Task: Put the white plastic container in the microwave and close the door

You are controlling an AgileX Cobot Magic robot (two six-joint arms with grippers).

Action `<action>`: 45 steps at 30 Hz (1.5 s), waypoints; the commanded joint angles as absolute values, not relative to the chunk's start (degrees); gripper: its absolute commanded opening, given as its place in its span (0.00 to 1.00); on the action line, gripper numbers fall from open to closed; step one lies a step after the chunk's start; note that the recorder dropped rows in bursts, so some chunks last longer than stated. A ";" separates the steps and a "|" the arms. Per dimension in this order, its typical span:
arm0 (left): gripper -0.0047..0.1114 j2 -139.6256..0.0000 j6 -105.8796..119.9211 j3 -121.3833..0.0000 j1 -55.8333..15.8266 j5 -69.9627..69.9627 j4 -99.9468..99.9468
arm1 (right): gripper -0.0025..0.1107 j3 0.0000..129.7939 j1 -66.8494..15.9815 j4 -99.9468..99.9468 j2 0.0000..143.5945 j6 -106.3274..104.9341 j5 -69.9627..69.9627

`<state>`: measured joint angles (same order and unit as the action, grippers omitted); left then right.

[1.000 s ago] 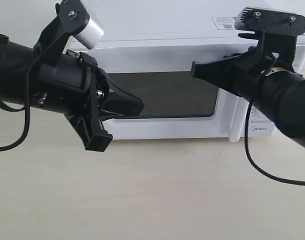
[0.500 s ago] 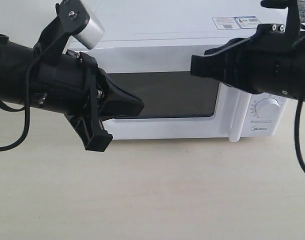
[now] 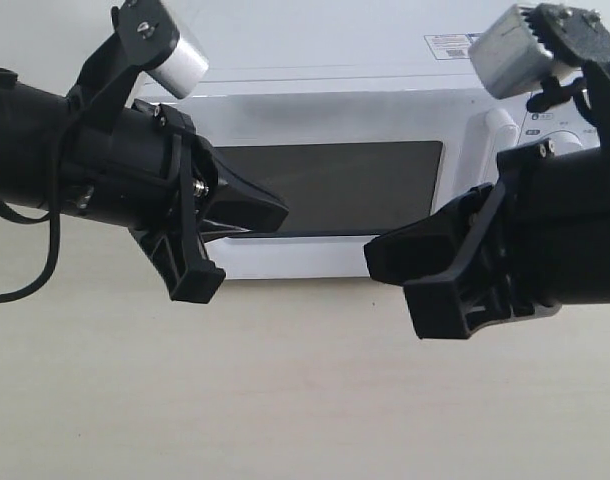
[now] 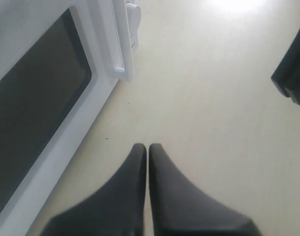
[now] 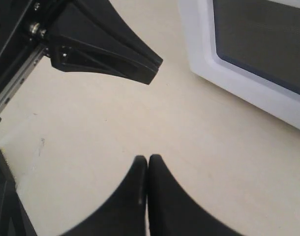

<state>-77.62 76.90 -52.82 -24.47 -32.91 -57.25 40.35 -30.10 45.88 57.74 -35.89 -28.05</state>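
microwave (image 3: 325,60) long side across the view, door (image 3: 335,185) flush toward the camera; left gripper (image 4: 148,146) and right gripper (image 5: 148,158) facing each other across a gap, empty

This looks like a robot lab bench fitted out with one kitchen appliance. A white countertop microwave (image 3: 325,105) stands just beyond the left gripper (image 3: 275,212) and right gripper (image 3: 377,258), against a plain pale wall (image 3: 35,30). Beneath both grippers lies a bare cream tabletop (image 3: 285,400), and each black arm carries a wrist camera (image 3: 175,55).
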 commanded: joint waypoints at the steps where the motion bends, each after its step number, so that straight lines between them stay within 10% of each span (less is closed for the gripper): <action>1: 0.07 -77.42 76.27 -52.60 -24.64 -32.75 -58.05 | 0.02 40.64 -29.81 45.65 57.26 -36.00 -28.32; 22: 0.07 -77.42 76.27 -52.60 -24.64 -32.75 -58.05 | 0.02 40.64 -29.81 39.34 52.30 -36.50 -30.28; 45: 0.07 -77.42 76.27 -52.60 -24.64 -32.76 -58.05 | 0.02 9.63 -15.69 36.60 2.93 -37.92 -11.76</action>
<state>-77.62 76.90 -52.82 -24.47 -32.91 -57.27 11.42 -17.91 36.77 6.41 -37.40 -12.79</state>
